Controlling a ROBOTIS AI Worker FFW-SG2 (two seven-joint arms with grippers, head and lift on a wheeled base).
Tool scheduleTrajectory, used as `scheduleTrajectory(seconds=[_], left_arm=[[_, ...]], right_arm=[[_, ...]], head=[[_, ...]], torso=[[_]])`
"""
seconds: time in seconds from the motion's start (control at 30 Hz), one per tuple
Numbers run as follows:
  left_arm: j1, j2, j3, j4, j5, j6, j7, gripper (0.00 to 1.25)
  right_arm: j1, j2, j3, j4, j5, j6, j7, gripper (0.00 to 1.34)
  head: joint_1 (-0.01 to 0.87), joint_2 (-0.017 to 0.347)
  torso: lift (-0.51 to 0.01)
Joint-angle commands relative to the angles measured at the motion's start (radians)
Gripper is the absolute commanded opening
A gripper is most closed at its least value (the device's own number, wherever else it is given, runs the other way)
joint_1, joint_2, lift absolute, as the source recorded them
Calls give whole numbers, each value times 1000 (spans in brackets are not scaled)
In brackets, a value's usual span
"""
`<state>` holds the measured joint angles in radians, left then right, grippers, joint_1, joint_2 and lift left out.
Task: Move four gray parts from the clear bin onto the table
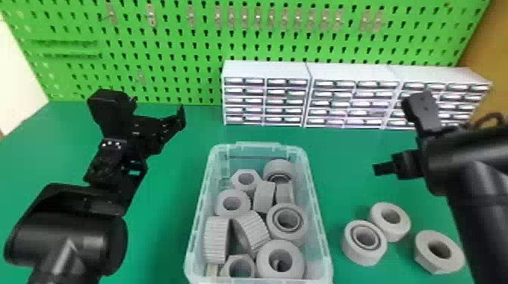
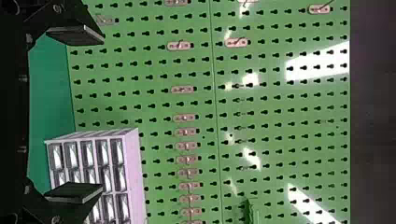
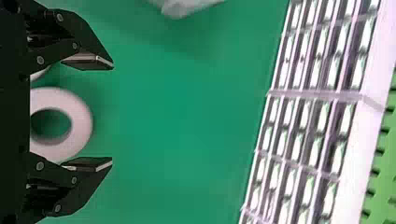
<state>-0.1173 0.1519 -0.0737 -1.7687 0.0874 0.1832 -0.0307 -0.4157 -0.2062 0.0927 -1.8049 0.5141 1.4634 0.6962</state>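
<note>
Gray parts [image 1: 216, 240] in and beside clear bin [image 1: 258, 145]

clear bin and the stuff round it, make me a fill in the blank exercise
The clear bin stands on a table whose colour is ____.
In the head view, the number of gray parts seen on the table outside the bin is ____.
From the robot's side, those parts lie to the bin's ____.
Of the two words open and shut, the one that fits the right pincer is ____.

Missing words: green; three; right; open

no readable text or labels
</note>
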Motion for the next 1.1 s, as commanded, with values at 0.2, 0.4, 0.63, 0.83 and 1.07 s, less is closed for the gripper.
scheduleTrajectory(seconds=[0.2,0.4,0.63,0.83,1.07], left_arm=[[-1,0,-1,0,0,4,0,1078],[-2,0,-5,2,0,7,0,1078],[-4,0,-6,2,-3,9,0,1078],[-4,0,-6,2,-3,10,0,1078],[-4,0,-9,2,-5,10,0,1078]], right_arm=[[-58,22,157,-7,49,38,71,813],[-77,42,211,-7,46,43,77,815],[-97,62,292,-1,9,52,77,815],[-107,70,358,9,-31,61,77,815],[-110,76,426,32,-78,66,77,815]], head=[[678,34],[678,34],[678,34],[678,34],[678,34]], torso=[[-50],[-50],[-50],[-50],[-50]])
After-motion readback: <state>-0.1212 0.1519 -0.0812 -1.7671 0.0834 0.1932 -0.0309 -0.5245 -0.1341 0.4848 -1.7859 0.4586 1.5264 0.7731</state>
